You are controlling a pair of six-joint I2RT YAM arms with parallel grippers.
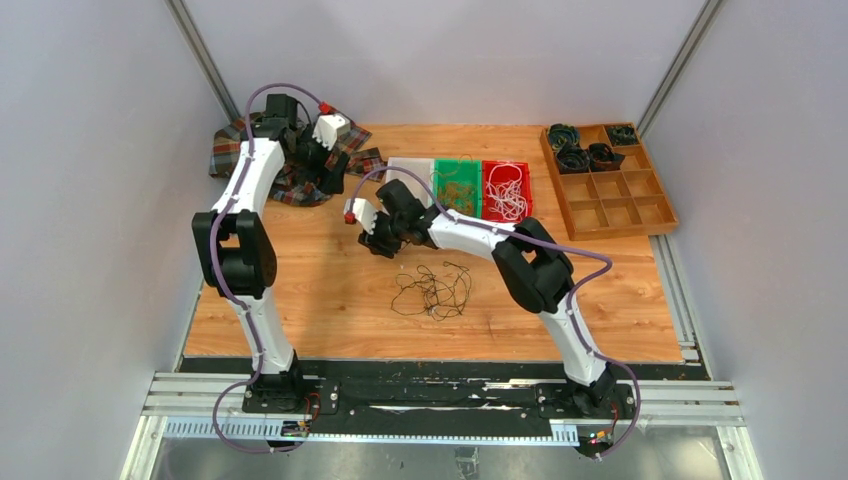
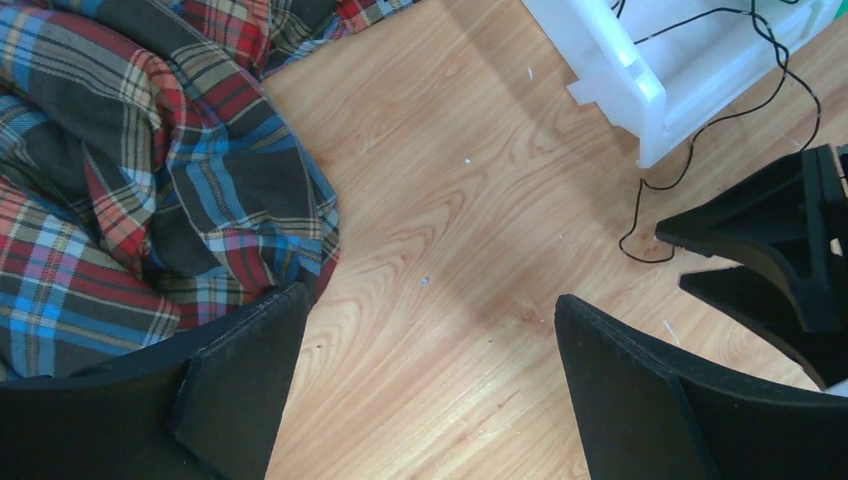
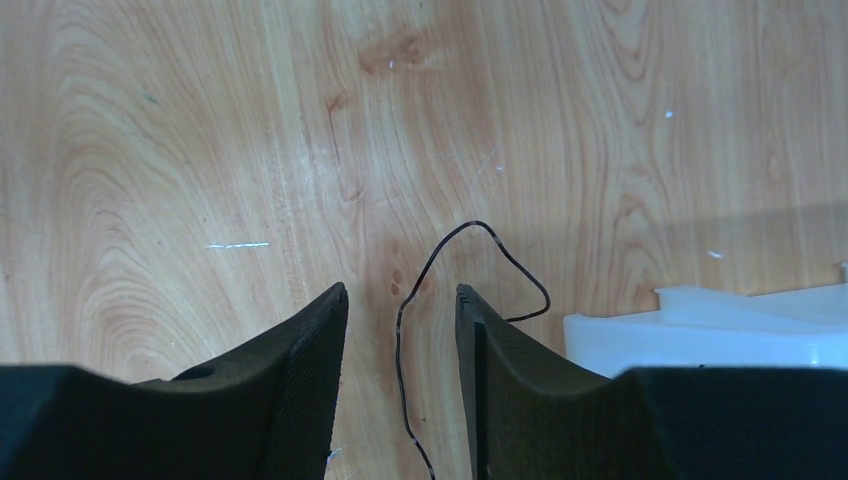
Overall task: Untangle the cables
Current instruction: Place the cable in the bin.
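Observation:
A tangle of thin black cables (image 1: 432,290) lies on the wooden table in front of my right gripper (image 1: 385,248). One black cable (image 3: 480,228) runs on the table between that gripper's (image 3: 401,290) open jaws, not pinched. In the left wrist view the same kind of black cable (image 2: 700,130) trails out of the white tray (image 2: 640,90) to a loop near the right gripper (image 2: 780,250). White cables (image 1: 507,192) lie in the red tray and copper-orange ones (image 1: 458,188) in the green tray. My left gripper (image 1: 325,172) (image 2: 430,297) is open wide and empty beside the plaid cloth.
A plaid cloth (image 1: 290,165) (image 2: 130,180) is bunched at the back left. The white (image 1: 408,172), green and red trays stand in a row at the back. A wooden compartment box (image 1: 610,195) with dark coiled rolls stands at the back right.

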